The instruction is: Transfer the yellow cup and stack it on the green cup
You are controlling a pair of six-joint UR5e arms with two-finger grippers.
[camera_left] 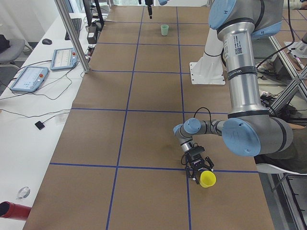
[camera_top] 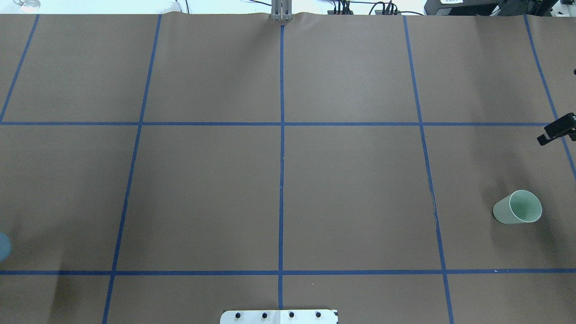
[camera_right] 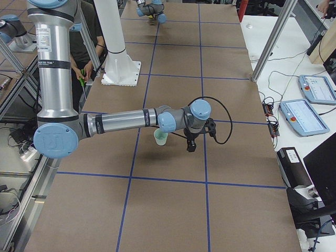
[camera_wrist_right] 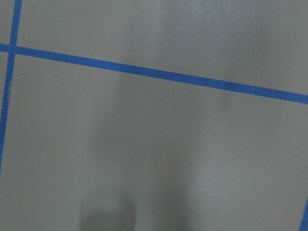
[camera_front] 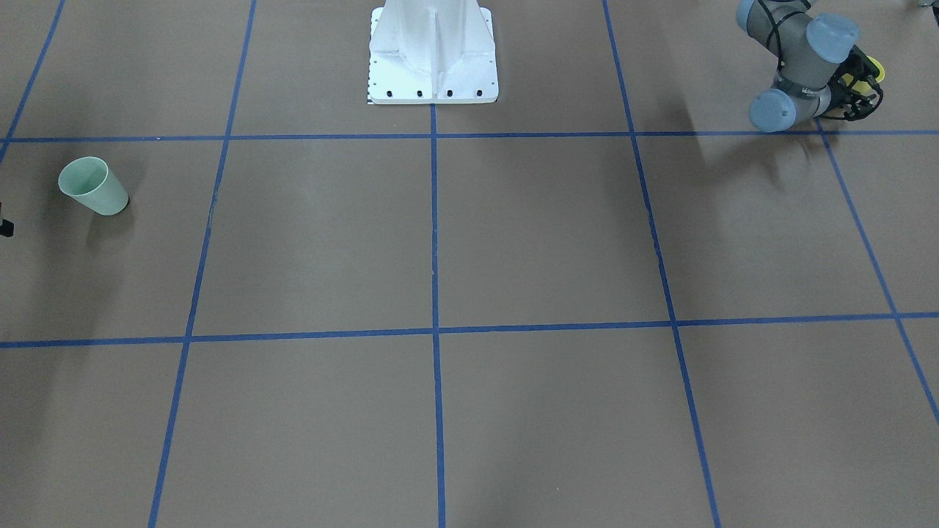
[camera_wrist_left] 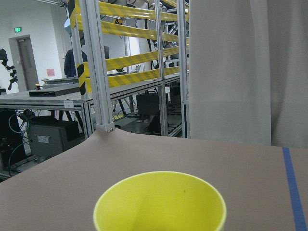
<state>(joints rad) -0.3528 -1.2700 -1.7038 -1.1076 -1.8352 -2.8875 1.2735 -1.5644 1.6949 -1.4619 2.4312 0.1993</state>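
Note:
The yellow cup [camera_left: 207,179] stands upright near the table's left end, and its rim fills the bottom of the left wrist view [camera_wrist_left: 160,202]. My left gripper [camera_front: 864,86] reaches in low from the side, its black fingers on either side of the cup. I cannot tell whether they press on it. The green cup [camera_top: 517,207] stands upright far off at the right end [camera_front: 94,187]. My right gripper [camera_right: 190,145] hangs pointing down beside it, a little apart. Only a black sliver of that gripper [camera_top: 557,129] shows from overhead, so I cannot tell whether it is open or shut.
Brown paper [camera_top: 351,198] marked with a blue tape grid covers the table. The robot's white base [camera_front: 433,59] stands at mid-table on the robot's side. A person [camera_right: 84,58] sits behind the robot. Tablets [camera_left: 29,78] and cables lie on a side bench.

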